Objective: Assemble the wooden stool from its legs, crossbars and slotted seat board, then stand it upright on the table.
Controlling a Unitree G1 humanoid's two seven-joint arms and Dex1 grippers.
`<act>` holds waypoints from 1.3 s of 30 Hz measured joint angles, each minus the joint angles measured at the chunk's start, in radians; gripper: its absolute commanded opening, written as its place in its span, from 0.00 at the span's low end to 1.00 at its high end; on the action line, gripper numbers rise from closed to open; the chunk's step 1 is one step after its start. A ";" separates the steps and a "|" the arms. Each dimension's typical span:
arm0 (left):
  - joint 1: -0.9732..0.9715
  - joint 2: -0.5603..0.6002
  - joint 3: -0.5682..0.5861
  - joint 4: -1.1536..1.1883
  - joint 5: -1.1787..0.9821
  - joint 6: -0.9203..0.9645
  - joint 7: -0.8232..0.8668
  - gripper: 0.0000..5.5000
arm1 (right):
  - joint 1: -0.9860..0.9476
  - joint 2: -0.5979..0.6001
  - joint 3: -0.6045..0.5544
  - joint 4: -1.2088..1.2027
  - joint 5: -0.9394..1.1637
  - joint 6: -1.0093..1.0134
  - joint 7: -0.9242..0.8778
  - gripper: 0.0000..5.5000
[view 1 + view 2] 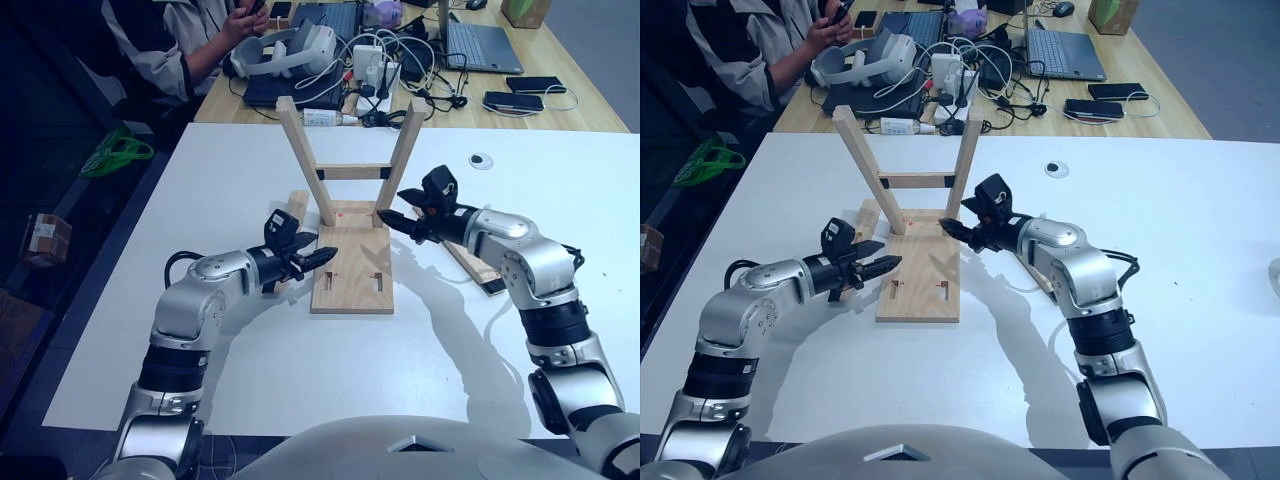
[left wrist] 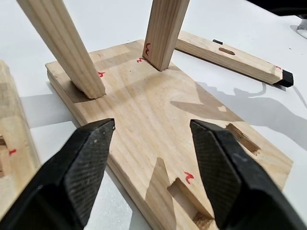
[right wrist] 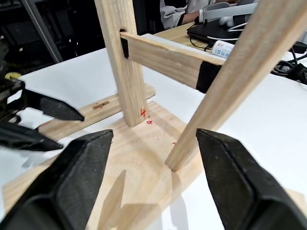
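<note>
Left pincer (image 1: 322,256) agape | right pincer (image 1: 392,204) agape | seat board (image 1: 352,285) bears red handwritten marks

A loose leg (image 1: 472,266) on the desk (image 1: 250,380) lies partly hidden under the right arm (image 1: 520,250). Another leg (image 1: 292,203) is partly masked by the left hand (image 1: 325,257). At the left wrist, the standing legs (image 2: 165,28) are cut off by the edge (as is the board (image 2: 144,110)). From the head, the red marks (image 1: 342,214) are too small to read.
</note>
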 measured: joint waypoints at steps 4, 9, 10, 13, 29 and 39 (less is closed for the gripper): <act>0.010 0.000 -0.009 0.001 0.017 -0.005 0.001 0.53 | 0.002 -0.021 -0.003 -0.044 0.033 0.030 0.049 0.59; 0.013 0.000 -0.015 0.007 0.022 -0.008 0.001 0.53 | -0.034 0.153 -0.031 0.154 0.041 -0.036 -0.029 0.59; 0.013 -0.001 -0.016 0.008 0.023 -0.008 0.001 0.53 | -0.053 0.184 -0.032 0.207 0.027 -0.060 -0.052 0.59; 0.011 -0.001 -0.023 0.009 0.029 -0.008 -0.001 0.53 | -0.093 0.260 -0.020 0.334 -0.016 -0.122 -0.103 0.59; 0.010 -0.001 -0.024 0.011 0.039 -0.009 -0.008 0.53 | -0.176 0.342 -0.101 0.293 -0.022 -0.191 -0.150 0.59; -0.026 -0.001 -0.024 0.039 0.053 -0.029 -0.008 0.53 | -0.688 0.490 -0.283 0.649 -0.093 -0.455 -0.580 0.59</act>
